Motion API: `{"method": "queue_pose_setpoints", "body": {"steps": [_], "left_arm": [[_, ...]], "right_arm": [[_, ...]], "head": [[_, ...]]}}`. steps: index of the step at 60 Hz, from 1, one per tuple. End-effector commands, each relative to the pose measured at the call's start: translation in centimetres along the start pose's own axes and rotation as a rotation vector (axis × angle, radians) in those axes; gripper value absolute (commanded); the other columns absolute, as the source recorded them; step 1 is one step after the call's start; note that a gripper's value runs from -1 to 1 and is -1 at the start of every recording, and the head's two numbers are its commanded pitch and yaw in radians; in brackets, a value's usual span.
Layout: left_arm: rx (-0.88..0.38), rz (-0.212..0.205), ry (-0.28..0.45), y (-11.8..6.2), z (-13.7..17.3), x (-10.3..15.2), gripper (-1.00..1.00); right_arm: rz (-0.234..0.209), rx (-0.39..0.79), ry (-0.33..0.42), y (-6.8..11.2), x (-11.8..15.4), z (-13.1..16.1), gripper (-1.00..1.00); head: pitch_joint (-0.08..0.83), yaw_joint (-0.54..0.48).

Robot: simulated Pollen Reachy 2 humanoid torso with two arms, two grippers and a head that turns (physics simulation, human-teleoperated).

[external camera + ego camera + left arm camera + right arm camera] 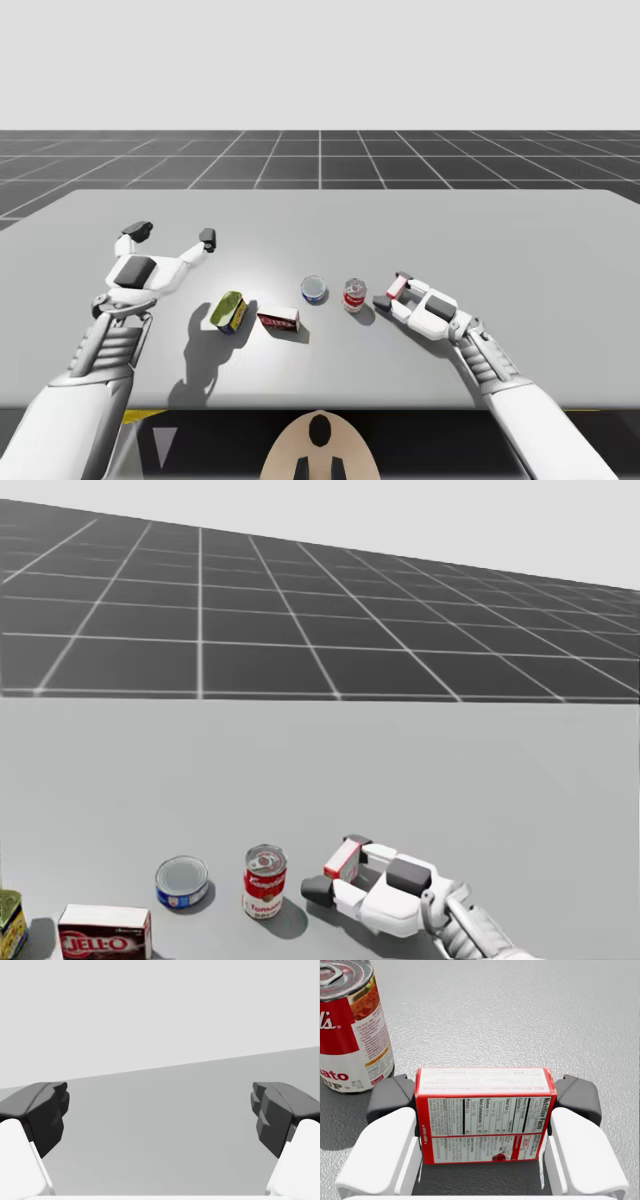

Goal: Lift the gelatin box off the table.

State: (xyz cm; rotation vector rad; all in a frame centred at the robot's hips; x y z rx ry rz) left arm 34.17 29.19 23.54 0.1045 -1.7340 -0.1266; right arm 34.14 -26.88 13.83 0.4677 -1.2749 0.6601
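Progress: grasp made, right gripper (485,1095) clamps gelatin box (485,1120) from both sides; box sits low by the table (500,230), right of centre; lift looks not yet done.
Left gripper (160,1110): fingers wide apart, nothing between.
Containers: red can (264,882), blue can (183,880), lids on, contents hidden.

Our high view hangs above our side of the table (520,240), tilted down and facing away across it to the dark grid floor (320,155). Our head view sits lower and nearer, turned rightward. With the high view it shares the blue can (183,880), the red-and-white can (265,882) and our right gripper (332,872), all low in its frame. Our left wrist view skims along the left gripper (160,1110) over bare tabletop. Our right wrist view looks steeply down, very close, at the red box (485,1120) between its fingers, that red-and-white can beside it.
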Motion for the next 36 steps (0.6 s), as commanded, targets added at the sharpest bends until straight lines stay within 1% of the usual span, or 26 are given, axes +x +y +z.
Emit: {"method": "queue_pose_setpoints", "body": {"steps": [1,5,9,14,16,18,20,21,23,25,27,29,33,34,36], "left_arm": [[0.000,0.002,0.000,0.0,0.0,0.0,-1.00],[0.001,0.003,0.001,0.0,0.0,0.0,-1.00],[0.002,0.004,0.001,0.0,0.0,0.1,-1.00],[0.003,0.005,0.000,0.0,0.0,0.1,-1.00],[0.003,0.006,0.000,0.1,0.0,0.1,-1.00],[0.004,0.006,-0.001,0.1,0.0,0.2,-1.00],[0.005,0.006,-0.001,0.1,0.0,0.2,-1.00],[0.005,0.007,-0.001,0.1,0.0,0.2,-1.00],[0.005,0.007,-0.001,0.1,0.1,0.2,-1.00],[0.006,0.007,-0.002,0.1,0.1,0.2,-1.00],[0.006,0.008,-0.003,0.1,0.1,0.2,-1.00],[0.007,0.008,-0.005,0.1,0.1,0.3,-1.00],[0.008,0.007,-0.007,0.2,0.1,0.3,-1.00],[0.009,0.007,-0.007,0.2,0.1,0.3,-1.00],[0.009,0.007,-0.007,0.2,0.1,0.3,-1.00]], "right_arm": [[-0.017,-0.012,0.024,0.0,-0.6,0.3,1.00],[0.000,-0.019,0.003,-0.1,0.7,0.7,1.00],[0.034,-0.027,-0.027,-0.1,2.6,1.2,1.00],[0.094,-0.049,-0.081,0.0,6.0,2.0,1.00],[0.104,-0.057,-0.097,0.0,6.9,2.2,1.00],[0.130,-0.083,-0.132,0.0,8.7,2.6,1.00],[0.133,-0.092,-0.155,0.0,9.6,2.9,1.00],[0.140,-0.102,-0.186,0.0,10.9,3.2,1.00],[0.152,-0.110,-0.203,0.0,11.8,3.4,1.00],[0.165,-0.126,-0.238,0.1,13.4,3.9,1.00],[0.170,-0.131,-0.252,0.1,14.1,4.1,1.00],[0.191,-0.155,-0.288,0.2,15.5,4.5,1.00],[0.202,-0.192,-0.348,0.2,17.4,5.2,1.00],[0.206,-0.217,-0.390,0.3,18.7,5.7,1.00],[0.206,-0.227,-0.405,0.3,19.1,5.9,1.00]], "head": [[0.314,-0.25],[0.315,-0.25],[0.317,-0.25],[0.316,-0.25],[0.315,-0.25],[0.315,-0.25],[0.314,-0.25],[0.313,-0.25],[0.312,-0.25],[0.311,-0.25],[0.310,-0.25],[0.308,-0.25],[0.306,-0.25],[0.305,-0.25],[0.304,-0.25]]}}
